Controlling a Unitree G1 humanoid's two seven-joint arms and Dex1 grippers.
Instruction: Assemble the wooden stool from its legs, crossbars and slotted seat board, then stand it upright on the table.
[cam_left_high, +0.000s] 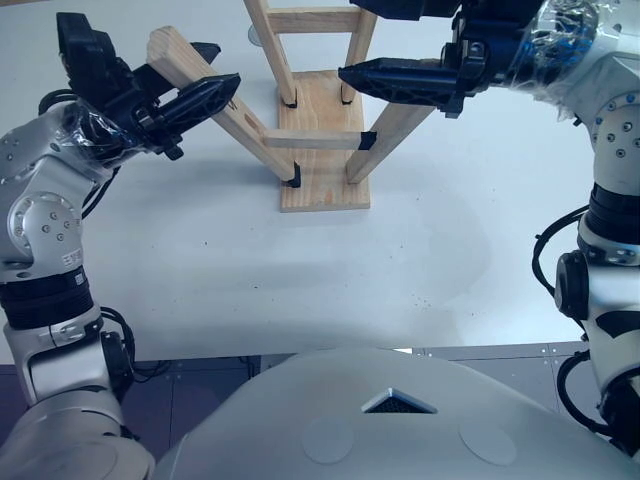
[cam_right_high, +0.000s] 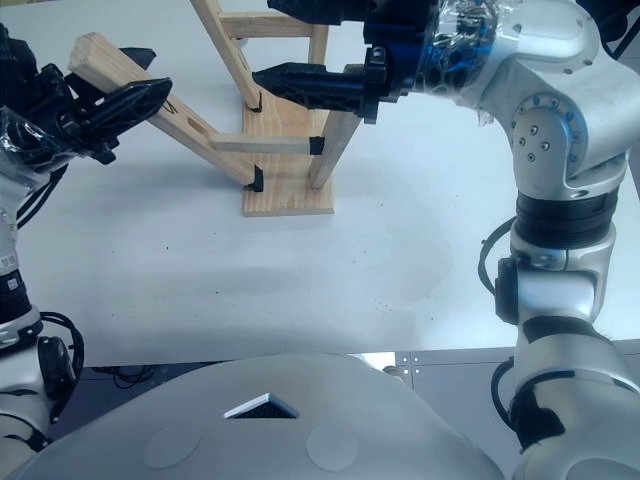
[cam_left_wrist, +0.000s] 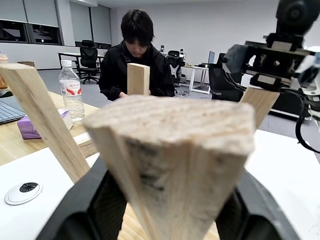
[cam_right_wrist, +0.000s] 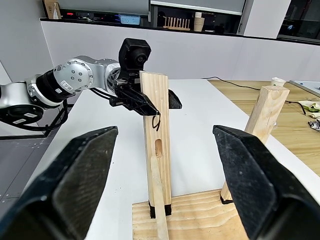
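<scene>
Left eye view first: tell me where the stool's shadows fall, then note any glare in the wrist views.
Left eye view: a faint, soft-edged shadow lies on the table under the tilted leg that the left hand grips. Left wrist view: the leg's end grain is evenly lit, no glare. Right wrist view: no glare on the seat board.

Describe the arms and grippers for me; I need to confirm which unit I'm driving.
The left arm and right arm have rounded silver-grey shells, black joint bands and loose black cables. Clear plastic wrap covers each wrist. The left gripper and right gripper each carry two matte black tapered fingers. A small white label sits on the left arm.
</scene>
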